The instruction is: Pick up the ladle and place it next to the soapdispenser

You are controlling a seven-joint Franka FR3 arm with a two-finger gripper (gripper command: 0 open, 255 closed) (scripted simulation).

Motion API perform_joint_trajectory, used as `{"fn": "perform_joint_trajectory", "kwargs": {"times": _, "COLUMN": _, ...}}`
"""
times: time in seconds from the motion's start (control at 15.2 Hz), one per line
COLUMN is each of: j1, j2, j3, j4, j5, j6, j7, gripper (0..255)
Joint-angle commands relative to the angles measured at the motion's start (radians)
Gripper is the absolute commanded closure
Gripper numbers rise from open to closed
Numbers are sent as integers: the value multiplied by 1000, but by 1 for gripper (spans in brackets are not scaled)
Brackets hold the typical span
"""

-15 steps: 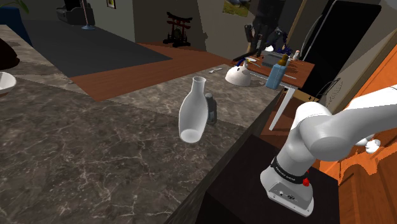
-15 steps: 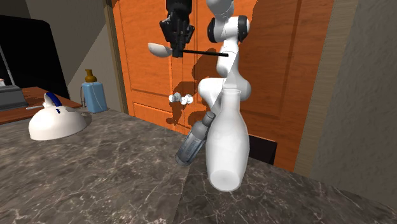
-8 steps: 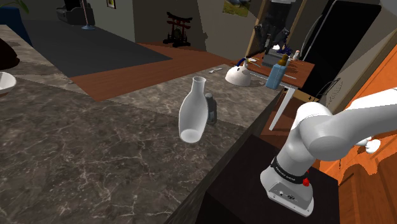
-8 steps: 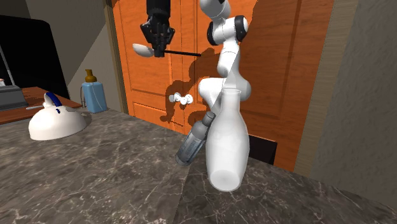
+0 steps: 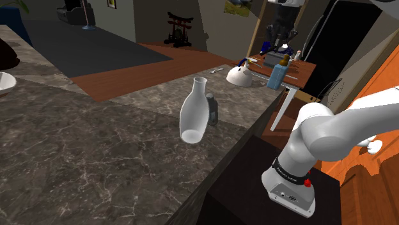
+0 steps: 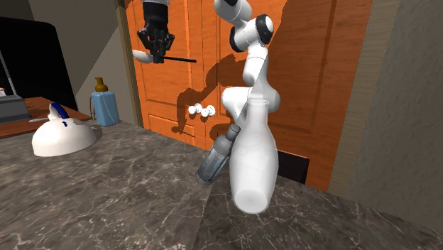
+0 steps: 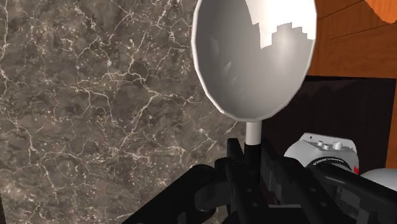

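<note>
My fingers (image 7: 235,167) pinch the ladle (image 7: 254,57) on its stem, just below the bowl. Judged stiff, light and smooth; the long handle may lever.

The ladle (image 7: 254,63) has a glossy white bowl and a thin black handle. The gripper (image 7: 250,167) is black all over. The table (image 7: 95,102) is dark grey-brown marble with fine pale veins. The vase (image 6: 252,163) is plain white. The soap dispenser (image 6: 104,108) is light blue with a tan top. The cupboard doors (image 6: 319,71) are orange wood.
</note>
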Motion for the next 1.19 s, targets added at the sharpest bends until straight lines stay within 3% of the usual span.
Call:
{"fn": "perform_joint_trajectory", "kwargs": {"times": 0.0, "j1": -4, "j2": 6, "j3": -49, "j4": 20, "j5": -28, "j6": 8, "j7": -53, "gripper": 255}}
{"fn": "perform_joint_trajectory", "kwargs": {"times": 0.33, "j1": 14, "j2": 67, "j3": -184, "j4": 114, "j5": -74, "j6": 34, "j7": -180, "gripper": 255}}
{"fn": "perform_joint_trajectory", "kwargs": {"times": 0.66, "j1": 63, "j2": 152, "j3": -346, "j4": 236, "j5": -93, "j6": 66, "j7": -313, "gripper": 255}}
{"fn": "perform_joint_trajectory", "kwargs": {"times": 0.92, "j1": 142, "j2": 238, "j3": -518, "j4": 357, "j5": -80, "j6": 93, "j7": -427, "gripper": 255}}
{"fn": "perform_joint_trajectory", "kwargs": {"times": 1.12, "j1": 250, "j2": 309, "j3": -698, "j4": 464, "j5": -53, "j6": 111, "j7": -518, "gripper": 255}}
